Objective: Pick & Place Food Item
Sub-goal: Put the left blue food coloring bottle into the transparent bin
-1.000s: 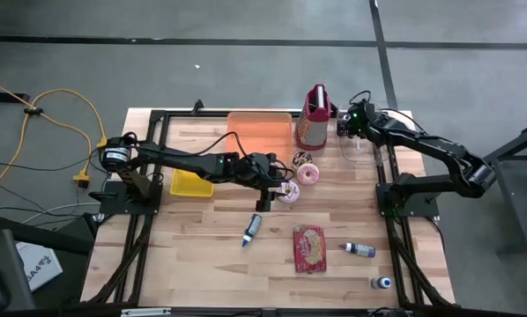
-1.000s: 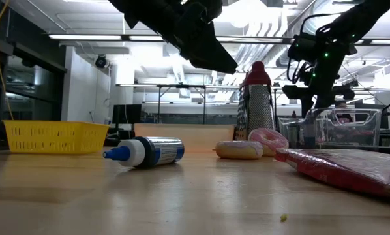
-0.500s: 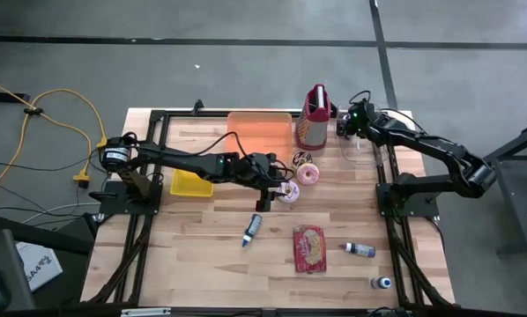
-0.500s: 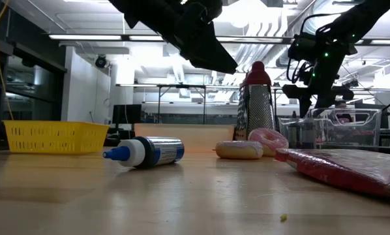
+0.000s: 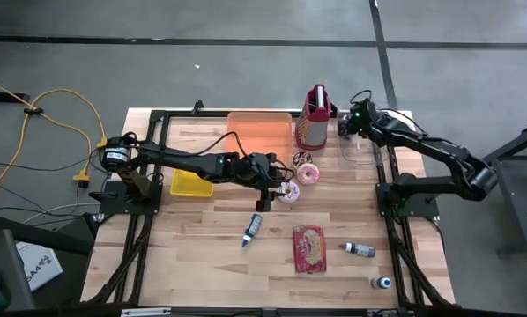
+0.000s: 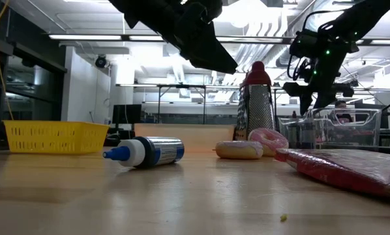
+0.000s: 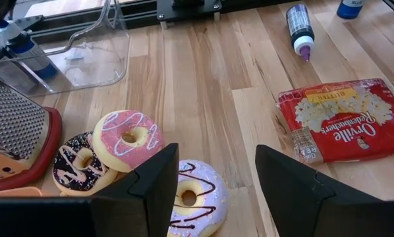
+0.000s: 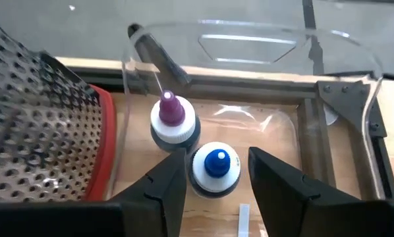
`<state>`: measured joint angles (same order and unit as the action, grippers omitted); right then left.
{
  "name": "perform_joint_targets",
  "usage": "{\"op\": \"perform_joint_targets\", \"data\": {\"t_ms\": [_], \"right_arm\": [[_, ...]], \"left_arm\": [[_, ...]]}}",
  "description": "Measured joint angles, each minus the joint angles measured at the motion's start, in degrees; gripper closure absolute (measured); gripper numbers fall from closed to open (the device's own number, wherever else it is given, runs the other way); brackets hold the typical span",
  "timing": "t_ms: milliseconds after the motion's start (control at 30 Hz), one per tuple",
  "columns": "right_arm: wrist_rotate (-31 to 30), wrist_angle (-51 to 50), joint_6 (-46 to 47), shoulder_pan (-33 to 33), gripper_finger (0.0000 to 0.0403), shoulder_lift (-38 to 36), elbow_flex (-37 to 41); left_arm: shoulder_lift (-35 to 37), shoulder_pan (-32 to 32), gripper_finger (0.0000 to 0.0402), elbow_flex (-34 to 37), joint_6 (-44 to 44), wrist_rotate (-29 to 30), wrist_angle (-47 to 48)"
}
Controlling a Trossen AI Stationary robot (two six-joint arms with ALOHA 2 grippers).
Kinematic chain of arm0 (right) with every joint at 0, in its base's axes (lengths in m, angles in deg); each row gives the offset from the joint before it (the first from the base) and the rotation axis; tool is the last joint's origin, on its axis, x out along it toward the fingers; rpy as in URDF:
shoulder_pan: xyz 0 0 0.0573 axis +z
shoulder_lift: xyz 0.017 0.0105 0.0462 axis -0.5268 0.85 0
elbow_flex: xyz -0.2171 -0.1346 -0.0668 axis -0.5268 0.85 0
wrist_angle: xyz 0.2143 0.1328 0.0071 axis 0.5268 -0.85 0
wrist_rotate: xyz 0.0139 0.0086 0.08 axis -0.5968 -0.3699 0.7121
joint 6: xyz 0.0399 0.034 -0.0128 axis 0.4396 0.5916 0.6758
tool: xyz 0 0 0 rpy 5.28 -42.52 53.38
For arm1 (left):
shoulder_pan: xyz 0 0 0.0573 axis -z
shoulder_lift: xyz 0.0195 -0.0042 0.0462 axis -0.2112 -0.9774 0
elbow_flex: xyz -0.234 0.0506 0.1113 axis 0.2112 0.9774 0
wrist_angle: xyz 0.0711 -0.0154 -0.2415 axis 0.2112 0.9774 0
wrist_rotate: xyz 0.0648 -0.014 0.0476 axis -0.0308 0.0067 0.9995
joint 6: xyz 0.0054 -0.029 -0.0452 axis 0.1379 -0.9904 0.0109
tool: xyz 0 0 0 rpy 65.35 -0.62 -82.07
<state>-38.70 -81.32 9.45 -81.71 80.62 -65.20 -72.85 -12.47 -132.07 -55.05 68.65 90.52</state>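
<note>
Hovering my spread left claw over the chocolate-drizzled donut; next I drop and pinch it, I guess.

You see a matt wooden table, a perforated metal grater, a clear glossy plastic bin, and glossy-iced donuts.

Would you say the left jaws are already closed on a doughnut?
No, the left gripper hangs open above the white-iced doughnut with chocolate drizzle, not gripping it.
</note>
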Motion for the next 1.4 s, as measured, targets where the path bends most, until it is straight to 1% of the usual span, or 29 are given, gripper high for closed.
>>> {"op": "perform_joint_targets", "data": {"t_ms": [200, 333, 467, 633, 800, 900, 1033, 1300, 1400], "right_arm": [[1.2, -1.1, -1.1, 0.0, 0.0252, -5.0, 0.0], [4.8, -3.5, -1.7, 0.1, 0.0252, -8.6, 0.0], [7.6, -6.2, -4.9, 0.1, 0.0252, -11.8, 0.0], [15.0, -8.2, -8.2, 0.1, 0.0256, -16.1, 0.0], [25.2, -8.1, -9.9, 1.3, 0.0263, -20.1, 0.0], [29.6, -8.0, -10.1, 4.1, 0.0266, -21.9, 0.0], [32.4, -7.7, -10.4, 9.5, 0.0266, -23.2, 0.0], [32.9, -4.9, -10.5, 23.1, 0.0266, -23.2, 0.0], [30.5, -4.5, -10.5, 27.5, 0.0267, -23.2, 0.0]], "left_arm": [[0.0, 0.0, 0.0208, 0.0, 0.0, 0.0, 0.0], [0.0, 0.0, 0.0208, 0.0, 0.0, 0.0, 0.0], [0.0, 0.0, 0.0208, 0.0, 0.0, 0.0, 0.4], [0.0, 0.0, 0.0208, 0.0, 0.1, 0.0, 0.7], [0.0, 0.0, 0.0208, 0.0, 1.0, 0.0, 0.9], [0.0, 0.0, 0.0208, 0.0, 1.0, 0.0, 1.5], [0.0, 0.4, 0.0208, 0.0, 0.8, 0.0, 3.3], [0.0, 3.4, 0.0208, 0.0, 0.5, 0.0, 5.2], [0.0, 4.7, 0.0208, 0.0, -0.4, 0.0, 6.8]]}}
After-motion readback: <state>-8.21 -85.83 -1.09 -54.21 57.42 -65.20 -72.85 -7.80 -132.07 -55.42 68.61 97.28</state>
